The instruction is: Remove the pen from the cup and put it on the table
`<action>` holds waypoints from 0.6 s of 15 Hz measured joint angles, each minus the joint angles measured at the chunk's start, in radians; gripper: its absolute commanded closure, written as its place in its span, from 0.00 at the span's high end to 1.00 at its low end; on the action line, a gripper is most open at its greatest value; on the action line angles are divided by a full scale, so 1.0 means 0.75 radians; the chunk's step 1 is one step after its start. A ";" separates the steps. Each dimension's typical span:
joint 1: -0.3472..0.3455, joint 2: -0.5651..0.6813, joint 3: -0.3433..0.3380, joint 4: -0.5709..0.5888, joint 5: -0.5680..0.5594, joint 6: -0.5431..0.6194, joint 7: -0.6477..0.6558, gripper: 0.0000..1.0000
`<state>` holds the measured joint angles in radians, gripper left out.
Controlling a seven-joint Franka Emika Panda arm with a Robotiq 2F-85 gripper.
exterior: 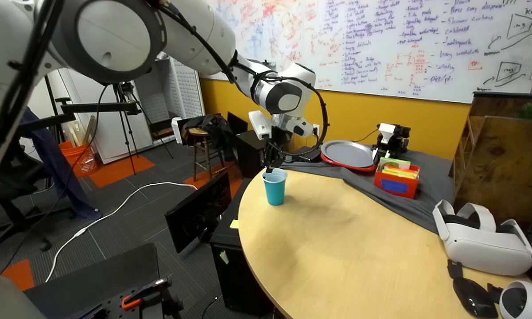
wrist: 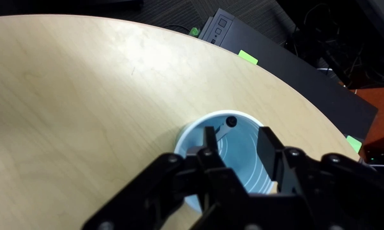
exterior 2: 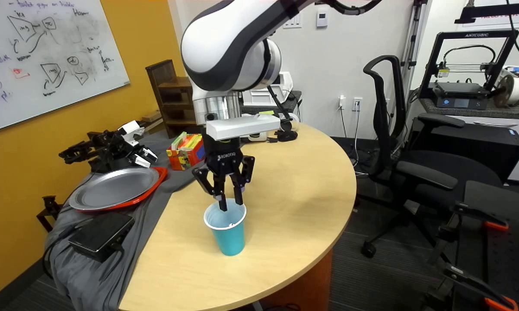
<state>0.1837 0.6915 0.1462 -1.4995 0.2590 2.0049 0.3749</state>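
The teal-blue cup stands upright on the tan round table; the cup also shows in an exterior view and the wrist view. The pen leans inside the cup, its black end up near the white rim and its pale barrel running down. The left finger hides its lower part in the wrist view. My gripper points down at the cup's mouth, partly open, with a gap between its fingers and nothing held. In an exterior view, the fingertips are at the cup's opening.
A grey round pan on a red tray, a red box of cards and a small black-and-white robot arm are on grey cloth beside the table. A white headset lies at the table's far end. The cup stands near the table's curved edge.
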 measured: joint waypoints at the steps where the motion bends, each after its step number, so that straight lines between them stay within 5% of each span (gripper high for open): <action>1: 0.001 0.010 0.000 0.009 -0.001 0.002 0.000 0.36; 9: 0.012 0.073 -0.004 0.074 -0.005 0.018 0.000 0.35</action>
<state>0.1928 0.7460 0.1429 -1.4441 0.2555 2.0185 0.3748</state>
